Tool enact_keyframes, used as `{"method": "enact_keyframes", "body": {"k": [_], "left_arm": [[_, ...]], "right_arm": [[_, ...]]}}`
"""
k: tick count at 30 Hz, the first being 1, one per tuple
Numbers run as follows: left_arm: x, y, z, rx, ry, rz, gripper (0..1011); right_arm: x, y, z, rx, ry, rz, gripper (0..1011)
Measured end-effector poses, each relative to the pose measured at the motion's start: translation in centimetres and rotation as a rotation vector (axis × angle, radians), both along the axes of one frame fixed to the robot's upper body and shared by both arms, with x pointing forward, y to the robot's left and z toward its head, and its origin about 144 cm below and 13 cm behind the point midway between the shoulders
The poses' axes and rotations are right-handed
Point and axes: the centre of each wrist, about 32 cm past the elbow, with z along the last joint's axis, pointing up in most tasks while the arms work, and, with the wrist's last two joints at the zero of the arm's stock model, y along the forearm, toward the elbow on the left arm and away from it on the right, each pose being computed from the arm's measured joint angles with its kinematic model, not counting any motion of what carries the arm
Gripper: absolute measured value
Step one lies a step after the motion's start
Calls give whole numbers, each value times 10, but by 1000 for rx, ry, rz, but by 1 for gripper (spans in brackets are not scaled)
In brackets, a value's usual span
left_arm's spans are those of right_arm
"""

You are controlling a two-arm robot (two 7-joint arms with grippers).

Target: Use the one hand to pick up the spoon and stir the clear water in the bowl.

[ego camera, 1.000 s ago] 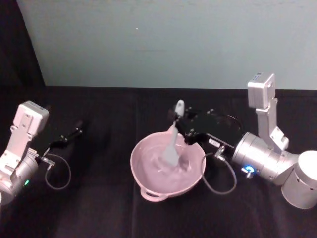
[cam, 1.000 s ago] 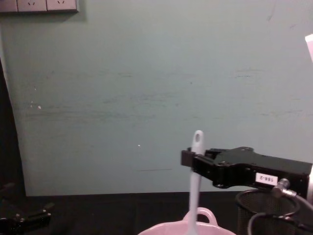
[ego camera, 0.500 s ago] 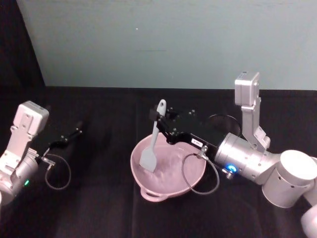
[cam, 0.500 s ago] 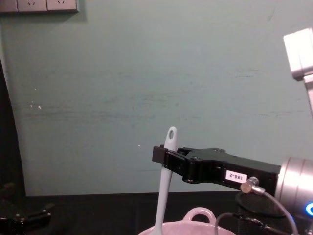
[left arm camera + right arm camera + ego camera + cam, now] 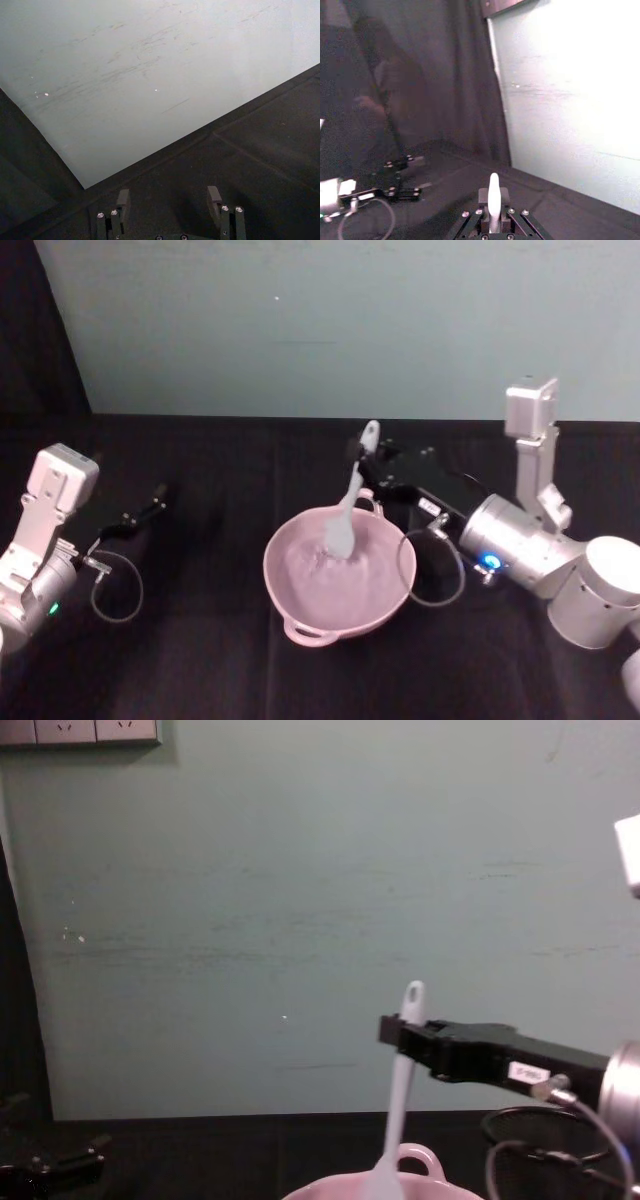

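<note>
- The spoon [image 5: 352,490] is gripped by its upper handle in the right gripper [image 5: 366,464]. The jaws are closed narrowly on the handle, just below the holed end.
- Half a second earlier, the paddle head was set in the left part of the bowl [image 5: 278,575]. It is now found toward the far side of the bowl, about midway between left and right.
- The right gripper has been drawn back rightward with the spoon. It was above the far-left rim of the bowl and is now placed just beyond the far rim.
- The tilt of the handle is unchanged in direction. The holed end is leaned to the right and away, while the head is kept lowered inside the bowl.
- The bowl is seen unmoved at the middle of the surface [image 5: 200,670], about midway between its left and right edges.
- The pick-up is judged complete and a stirring stroke is judged to be in progress, since one sweep across the bowl has been made. Further passes are likely to be required before the stirring can be regarded as done.
- The water itself cannot be clearly made out.
- The left gripper [image 5: 150,510] is parked near the left edge of the surface. Its jaws are spread wide and nothing is held between them.
</note>
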Motion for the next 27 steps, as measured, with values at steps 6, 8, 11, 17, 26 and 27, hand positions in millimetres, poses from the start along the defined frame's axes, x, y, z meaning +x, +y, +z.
{"method": "enact_keyframes", "body": {"k": [6, 8, 11, 17, 26, 27], "left_arm": [[0, 0, 0, 0, 0, 0, 1005], [0, 0, 0, 0, 0, 0, 1005], [0, 0, 0, 0, 0, 0, 1005], [0, 0, 0, 0, 0, 0, 1005], [0, 0, 0, 0, 0, 0, 1005], [0, 0, 0, 0, 0, 0, 1005]], "right_arm": [[-3, -15, 5, -17, -24, -40, 116], [-3, -18, 6, -20, -27, -42, 117], [-5, -21, 6, -29, -30, -34, 116], [-12, -16, 9, -72, -40, 24, 116], [-20, 7, 12, -99, -52, 157, 116], [-20, 7, 12, -99, -52, 157, 116]]}}
